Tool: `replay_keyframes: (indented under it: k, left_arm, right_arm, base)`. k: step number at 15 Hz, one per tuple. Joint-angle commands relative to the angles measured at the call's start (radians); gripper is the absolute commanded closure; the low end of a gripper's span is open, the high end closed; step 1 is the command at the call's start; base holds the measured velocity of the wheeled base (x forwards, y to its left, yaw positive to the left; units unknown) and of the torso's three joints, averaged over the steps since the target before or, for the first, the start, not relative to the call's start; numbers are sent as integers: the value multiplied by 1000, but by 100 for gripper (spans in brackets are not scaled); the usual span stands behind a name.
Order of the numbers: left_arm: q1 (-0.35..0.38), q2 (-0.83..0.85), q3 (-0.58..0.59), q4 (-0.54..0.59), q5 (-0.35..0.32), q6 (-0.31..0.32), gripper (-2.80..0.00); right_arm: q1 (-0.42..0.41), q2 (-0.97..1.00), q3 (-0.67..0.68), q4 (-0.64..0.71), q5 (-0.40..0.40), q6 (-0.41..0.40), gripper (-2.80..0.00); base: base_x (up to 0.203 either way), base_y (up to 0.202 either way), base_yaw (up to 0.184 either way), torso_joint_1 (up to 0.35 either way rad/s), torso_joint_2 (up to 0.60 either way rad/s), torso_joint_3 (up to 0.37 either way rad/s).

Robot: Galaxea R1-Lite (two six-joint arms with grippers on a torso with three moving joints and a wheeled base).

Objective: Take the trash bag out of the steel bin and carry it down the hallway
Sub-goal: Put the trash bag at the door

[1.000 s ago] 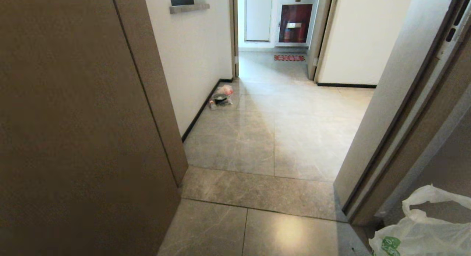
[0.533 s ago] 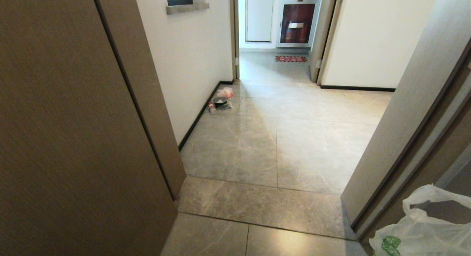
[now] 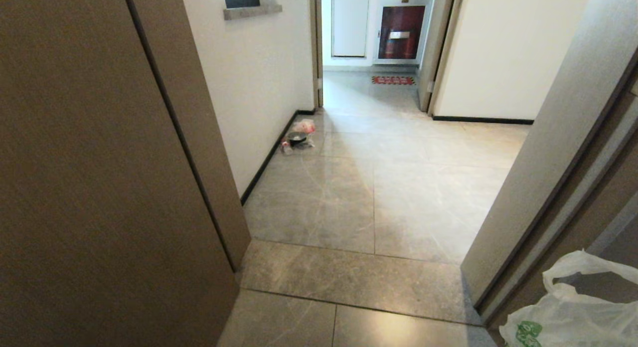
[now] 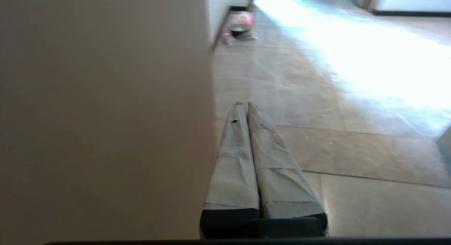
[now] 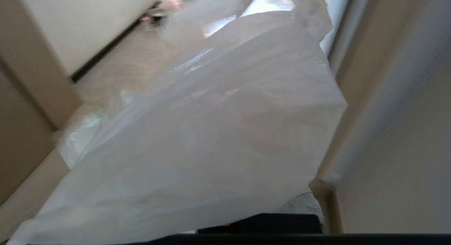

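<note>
The trash bag [image 3: 573,314], thin white plastic with a green logo and loop handles, hangs at the lower right corner of the head view. In the right wrist view the trash bag [image 5: 211,132] fills the middle and hides my right gripper's fingers; only the gripper's black base [image 5: 260,222] shows beneath it. My left gripper [image 4: 243,104] is shut and empty, its tape-wrapped fingers pointing ahead close beside the brown door. The hallway floor [image 3: 379,187] of grey marbled tiles stretches ahead. The steel bin is out of view.
A brown door leaf [image 3: 99,187] fills the left side and a door frame [image 3: 548,177] stands close on the right. A clear bag with red contents [image 3: 298,136] lies by the left wall's dark skirting. Farther on are an open doorway and a red mat [image 3: 393,80].
The whole head view has shifted: the threshold tiles sit lower and the right door frame nearer, so the camera has moved forward. The trash bag stays in the same corner.
</note>
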Motion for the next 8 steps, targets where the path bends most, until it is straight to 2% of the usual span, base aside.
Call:
replay_keyframes:
  k: [1,6,8]
  left_arm:
    - [0,2,0,-1,0,-1,0]
    - [0,0,0,-1,0,-1,0]
    - [0,0,0,-1,0,-1,0]
  right_arm:
    - [0,1,1,0,1,-3,0]
    - [1,1,1,0,2,-2,0]
    - [0,1,1,0,2,-1,0]
  base:
    - [-9,4,-105,3,5,-3]
    - [0,11,-196,2,0,1]
    - [1,8,-150,1,1,1]
